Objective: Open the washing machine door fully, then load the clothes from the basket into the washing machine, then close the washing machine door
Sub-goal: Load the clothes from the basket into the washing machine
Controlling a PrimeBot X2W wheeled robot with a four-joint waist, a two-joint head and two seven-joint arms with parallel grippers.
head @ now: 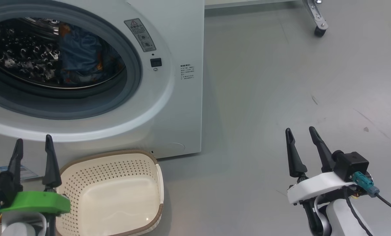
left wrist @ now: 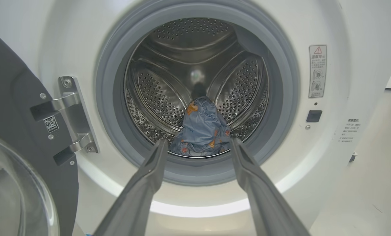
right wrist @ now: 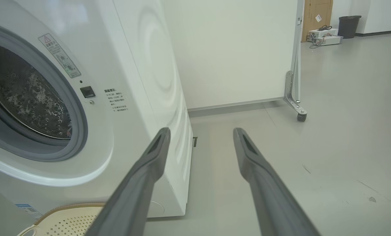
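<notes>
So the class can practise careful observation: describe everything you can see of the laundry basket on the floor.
The basket is a small, round-cornered rectangular tub of cream plastic, with rows of small holes in its walls, a smooth solid bottom and a brown rim. It is empty and stands mouth up on the grey floor, close before the lower front of the washing machine. Whether it touches the machine cannot be told. The left gripper, open, is beside it without holding it.

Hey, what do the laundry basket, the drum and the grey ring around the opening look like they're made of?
Basket: likely moulded plastic, satin cream, with even punched holes and a smooth floor. Drum: metal, probably stainless steel, from its bright reflections and perforations. Grey ring: seemingly rubber, dull and smooth, with a soft folded lip.
</notes>
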